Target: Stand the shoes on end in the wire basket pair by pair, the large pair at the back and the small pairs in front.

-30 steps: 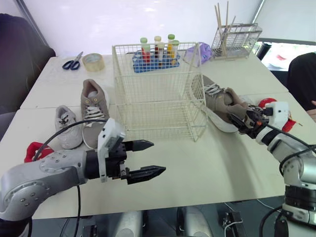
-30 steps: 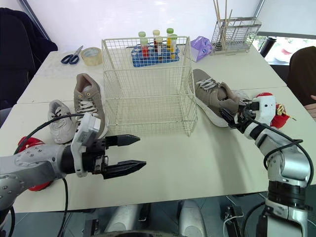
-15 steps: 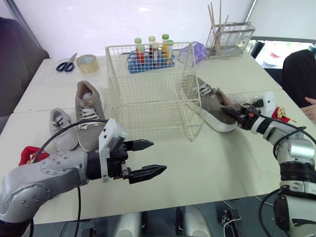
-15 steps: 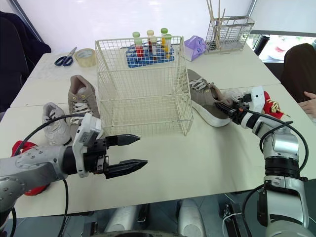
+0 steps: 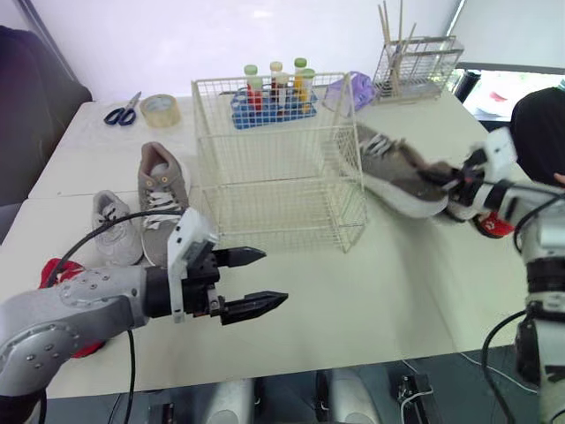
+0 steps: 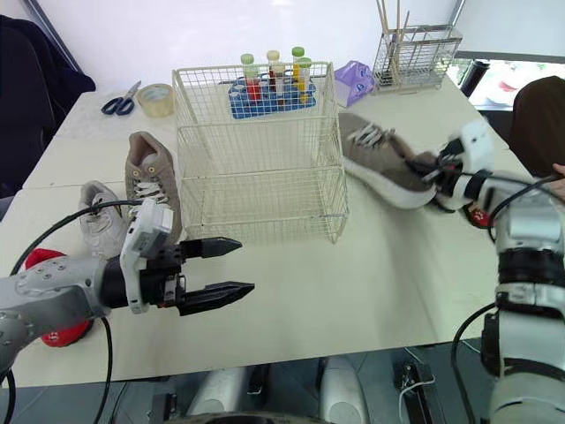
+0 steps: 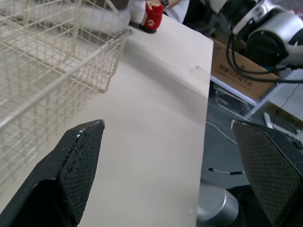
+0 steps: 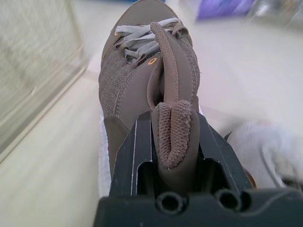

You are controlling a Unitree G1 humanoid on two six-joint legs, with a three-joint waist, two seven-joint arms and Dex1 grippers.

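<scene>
Right gripper (image 8: pixel 173 124) — pinching brown shoe (image 8: pixel 132 80).

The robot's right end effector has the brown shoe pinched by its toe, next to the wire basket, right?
Not the toe: the right end effector has the brown shoe pinched by its heel, next to the wire basket, as the right wrist view shows.

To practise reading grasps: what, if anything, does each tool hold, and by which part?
The right tool pinches the large brown shoe by its padded heel collar. The left tool is open, holding nothing.
</scene>
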